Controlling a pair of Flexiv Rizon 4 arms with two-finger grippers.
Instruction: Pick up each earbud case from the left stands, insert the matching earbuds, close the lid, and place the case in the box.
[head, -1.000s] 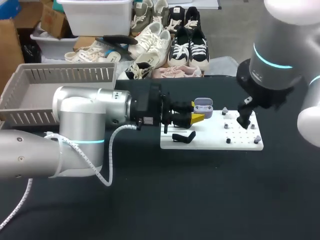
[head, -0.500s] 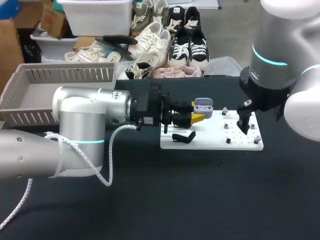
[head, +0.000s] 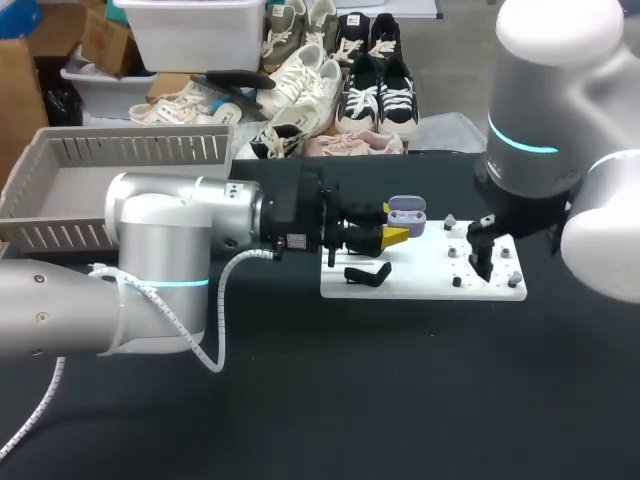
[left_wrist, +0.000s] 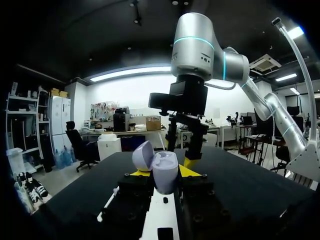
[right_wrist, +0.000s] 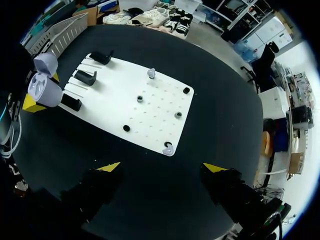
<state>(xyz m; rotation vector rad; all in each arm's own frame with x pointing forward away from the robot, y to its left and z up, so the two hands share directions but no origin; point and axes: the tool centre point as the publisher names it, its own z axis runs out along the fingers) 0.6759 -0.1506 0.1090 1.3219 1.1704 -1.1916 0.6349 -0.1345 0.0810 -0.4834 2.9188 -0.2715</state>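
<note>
A lavender earbud case (head: 405, 212) with its lid up sits between the yellow tips of my left gripper (head: 392, 228), which is shut on it over the left end of the white board (head: 420, 282). In the left wrist view the case (left_wrist: 164, 171) stands upright in that gripper (left_wrist: 162, 176), lid (left_wrist: 142, 155) tipped back. My right gripper (head: 481, 264) hangs open over the board's right part. Its own view looks down from the right gripper (right_wrist: 162, 167) onto the board (right_wrist: 115, 107), where two lavender earbuds (right_wrist: 151, 73) (right_wrist: 167, 148) rest on pegs.
Black stands (right_wrist: 85, 77) line the board's left side, and one stand (head: 367, 274) lies near its front edge. Small dark and grey pegs (right_wrist: 178, 114) dot the board. A grey slatted basket (head: 140, 150) sits at the far left. Black table surface lies in front.
My right arm has shifted a little left and down over the board's right part, its wrist turning. The left arm and the case have stayed still.
</note>
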